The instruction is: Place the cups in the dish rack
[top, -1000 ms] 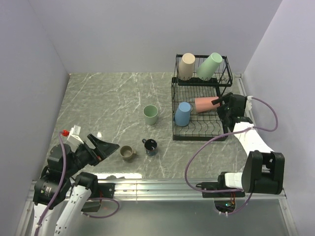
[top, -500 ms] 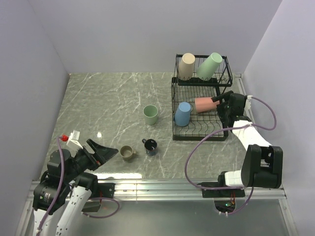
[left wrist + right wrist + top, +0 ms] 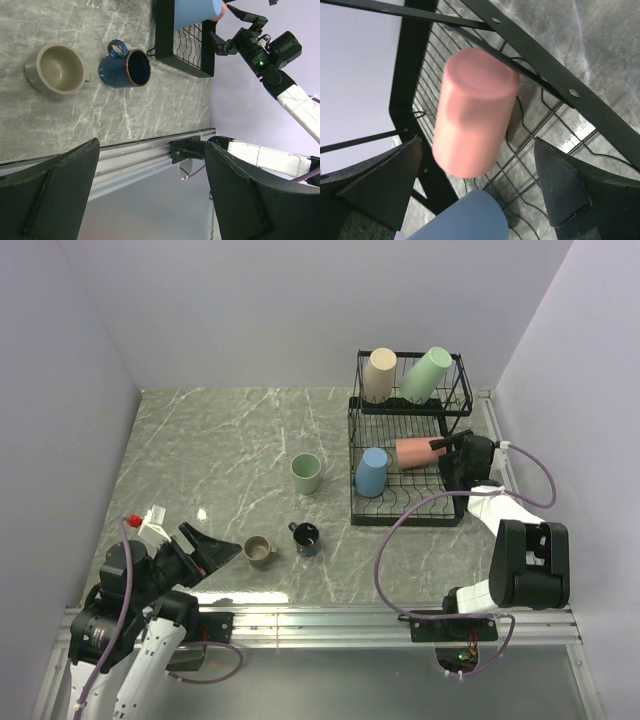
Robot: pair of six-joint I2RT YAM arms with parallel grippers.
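We record: left claw (image 3: 214, 549) gaping, empty, near olive-tan mug (image 3: 260, 551); right claw (image 3: 447, 447) gaping, empty, facing salmon-pink tumbler (image 3: 472, 112) lying in dish rack (image 3: 404, 517).

**Colours and patterns noted**

The worktop (image 3: 220, 450) is patterned as grey-green marble with white veins. The dish rack (image 3: 351, 455) is black. A beige cup (image 3: 379, 374), a pale green cup (image 3: 425, 373), a blue cup (image 3: 372, 471) and a salmon-pink cup (image 3: 414, 452) are seen. A second pale green cup (image 3: 306, 473), an olive-tan mug (image 3: 260, 551) and a dark navy mug (image 3: 306, 537) are seen too.

The top camera looked down on the dish rack (image 3: 405, 510) from afar; the right wrist faced its lower tier closely, the left wrist distantly.
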